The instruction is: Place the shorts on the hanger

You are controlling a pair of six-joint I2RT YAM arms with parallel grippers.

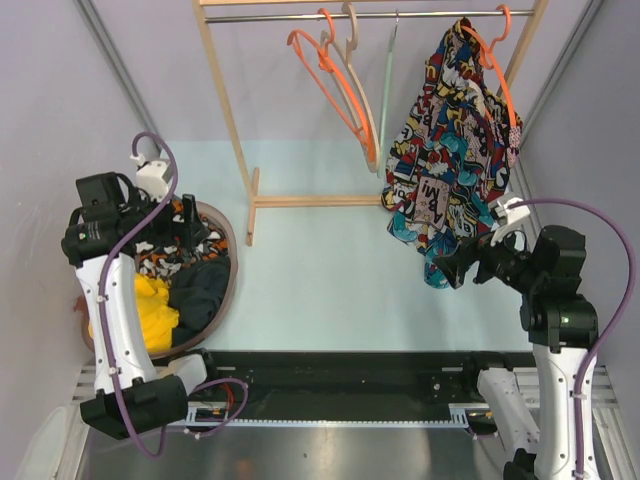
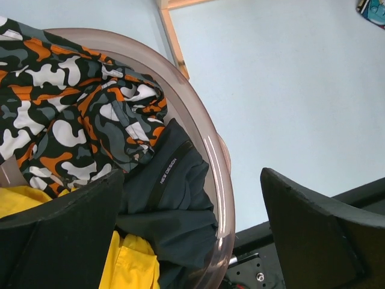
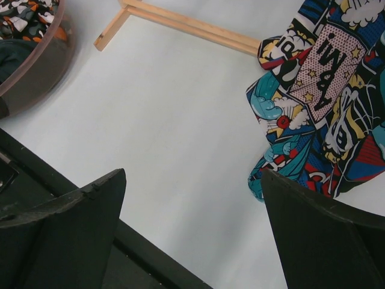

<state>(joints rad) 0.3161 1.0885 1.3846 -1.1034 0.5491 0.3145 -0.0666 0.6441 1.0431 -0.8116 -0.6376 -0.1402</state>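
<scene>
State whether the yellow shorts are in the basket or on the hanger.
In the basket: the shorts lie bunched beside dark cloth; the mint hanger hangs bare on the rail.

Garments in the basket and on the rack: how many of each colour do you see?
Yellow shorts: 1
Orange-black-white camouflage cloth: 1
Dark garment: 1
Multicolour comic-print garment: 1
Total: 4
</scene>
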